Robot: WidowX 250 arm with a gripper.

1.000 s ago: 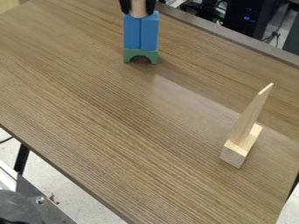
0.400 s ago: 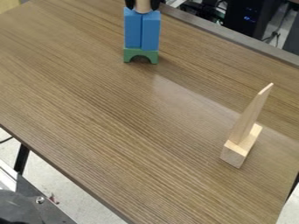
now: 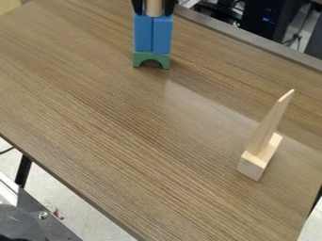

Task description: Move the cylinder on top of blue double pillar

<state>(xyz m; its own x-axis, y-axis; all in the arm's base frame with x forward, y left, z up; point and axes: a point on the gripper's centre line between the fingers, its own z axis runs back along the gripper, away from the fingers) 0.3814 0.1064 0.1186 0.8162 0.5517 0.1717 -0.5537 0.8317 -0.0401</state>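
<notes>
At twelve o'clock in the camera view, the cylinder (image 3: 153, 8) stands upright across both blue pillars (image 3: 162, 35), presumably so they share its weight; the gripper (image 3: 154, 11) is parted slightly wider around it, likely avoiding a knock.

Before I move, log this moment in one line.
pincer: at cylinder | cylinder: upright, at top of blue pillars | pillars: side by side on green arch | grip: unclear
</notes>
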